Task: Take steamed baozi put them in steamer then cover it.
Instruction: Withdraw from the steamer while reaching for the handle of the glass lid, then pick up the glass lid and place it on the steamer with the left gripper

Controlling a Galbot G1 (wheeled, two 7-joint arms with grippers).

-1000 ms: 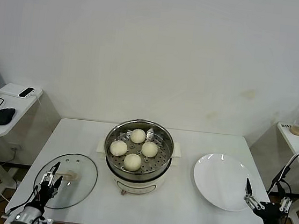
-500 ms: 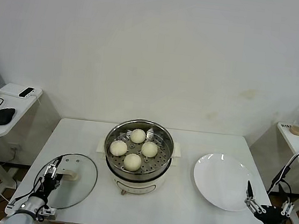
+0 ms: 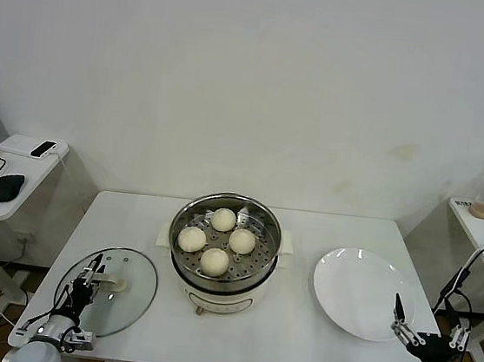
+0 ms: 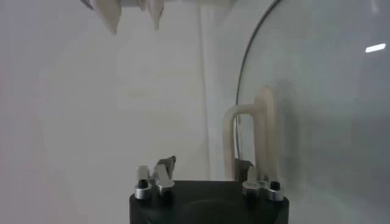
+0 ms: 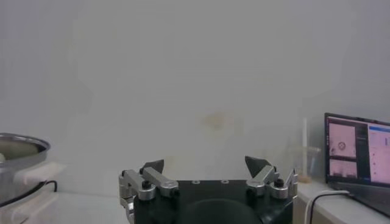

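Left end effector (image 3: 89, 283) sits at the cover (image 3: 108, 292) handle, fingers partly closed; grip unconfirmed. Cover lies flat on bench (image 3: 295, 327) beside steamer (image 3: 225, 247), which holds four baozi (image 3: 214, 261). Right end effector (image 3: 423, 339) idle, open.

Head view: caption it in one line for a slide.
Four baozi sit in the open steamer; left gripper at the lid.

Four steamed baozi (image 3: 217, 240) are sitting in one steamer (image 3: 223, 251) at the centre of the frame. One cover (image 3: 108, 292) is lying at lower left, and one white plate (image 3: 360, 292) is lying at lower right. One white table (image 3: 307, 228) is bearing them all. Two side tables are standing at the edges, left (image 3: 11, 174) and right (image 3: 481, 231).
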